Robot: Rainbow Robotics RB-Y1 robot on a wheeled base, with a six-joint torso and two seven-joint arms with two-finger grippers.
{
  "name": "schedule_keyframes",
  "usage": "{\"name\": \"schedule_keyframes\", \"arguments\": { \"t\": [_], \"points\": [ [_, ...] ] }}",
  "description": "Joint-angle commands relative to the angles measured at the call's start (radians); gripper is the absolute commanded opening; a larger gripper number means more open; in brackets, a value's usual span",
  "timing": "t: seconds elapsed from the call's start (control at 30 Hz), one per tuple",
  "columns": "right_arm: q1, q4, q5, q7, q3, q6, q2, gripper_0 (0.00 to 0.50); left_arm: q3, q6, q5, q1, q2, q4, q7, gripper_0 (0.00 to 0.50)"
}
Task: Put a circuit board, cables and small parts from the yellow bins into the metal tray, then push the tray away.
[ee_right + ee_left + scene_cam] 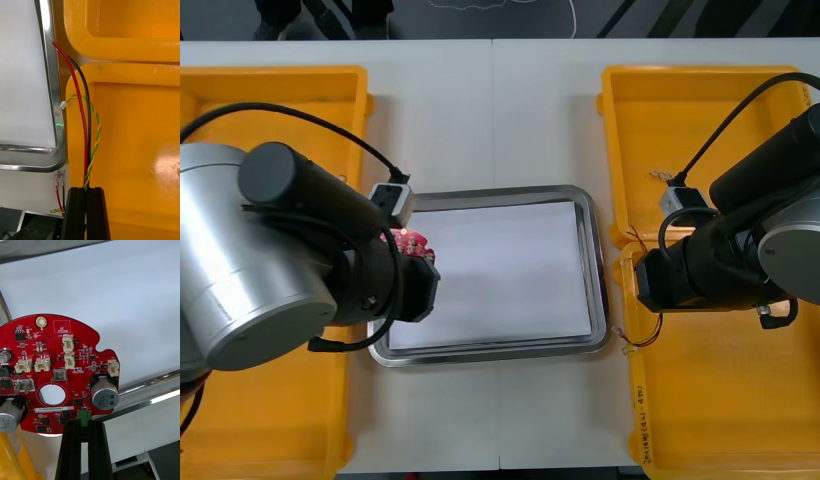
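Note:
A round red circuit board is held flat by my left gripper, which is shut on its green connector. It hangs over the left edge of the metal tray, white inside. From the front, the board shows just ahead of the left gripper. My right gripper is shut on a bundle of cables: red, black and a twisted yellow-green pair. It hovers over the near right yellow bin, beside the tray's right rim. Cable ends trail below the right gripper.
Two yellow bins stand at the left and two at the right. A small metal part lies in the far right bin. Bare table runs beyond the tray.

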Motion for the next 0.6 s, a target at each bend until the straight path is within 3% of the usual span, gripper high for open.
{"name": "schedule_keyframes", "arguments": {
  "t": [0.03, 0.3, 0.6],
  "points": [
    [-0.028, -0.01, 0.005, 0.039, 0.012, 0.005, 0.007, 0.0, -0.08, 0.007, -0.067, -0.035, -0.072, 0.042, -0.004, 0.0],
    [-0.028, -0.01, 0.004, 0.041, 0.012, 0.005, 0.007, 0.0, -0.156, 0.007, -0.156, -0.035, -0.153, 0.149, -0.015, 0.0],
    [-0.028, -0.01, 0.005, 0.041, 0.012, 0.005, 0.007, 0.0, -0.182, 0.007, -0.174, -0.033, -0.17, 0.224, -0.018, 0.0]
  ]
}}
